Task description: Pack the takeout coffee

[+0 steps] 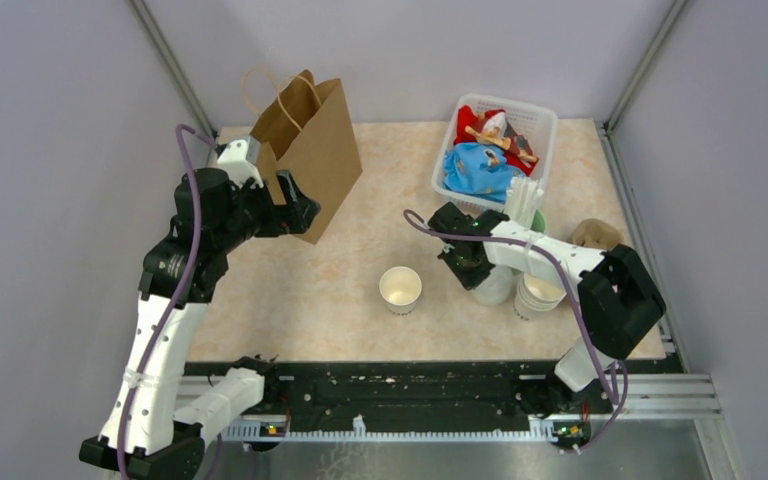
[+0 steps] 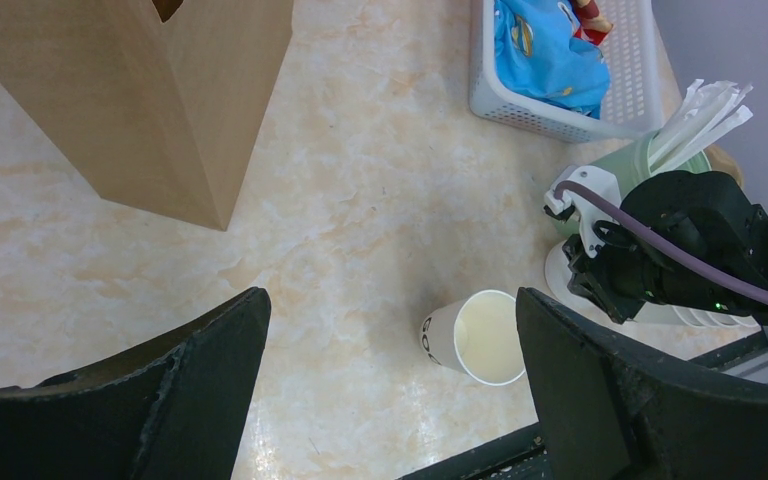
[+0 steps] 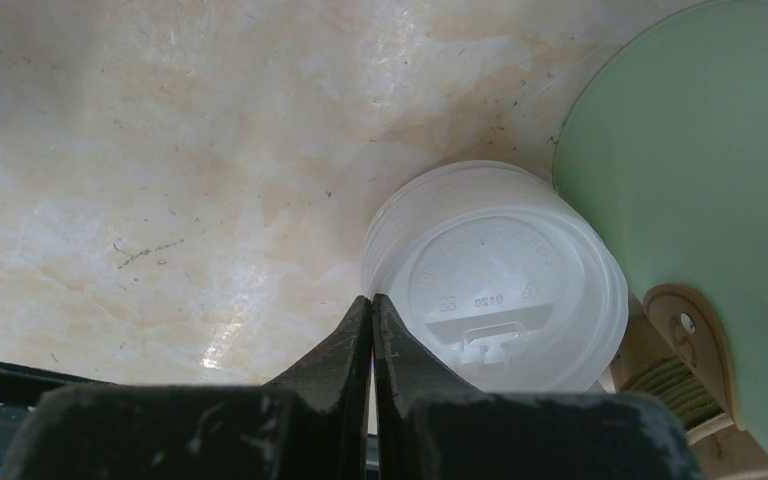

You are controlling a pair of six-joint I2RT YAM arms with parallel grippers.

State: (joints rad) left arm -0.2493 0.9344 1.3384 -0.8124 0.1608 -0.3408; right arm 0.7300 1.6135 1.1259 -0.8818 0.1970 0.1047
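Right wrist view: right gripper [image 3: 372,302] pinched tight, tips at the near rim of the lid stack [image 3: 500,285] — lid caught or not, can't tell. Coffee cup [image 1: 400,288] stands lidless off to its left. Left gripper [image 2: 390,298] gapes wide — cup out ahead, between its fingers.

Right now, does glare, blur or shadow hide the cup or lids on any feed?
Top view: even light, sharp; the cup barely shadowed. Left wrist view: cup crisp, with the left end effector dark and soft-edged in the foreground. Right wrist view: a glare patch on the table, the lids bright and slightly washed out, the shut right end effector blocking the bottom.
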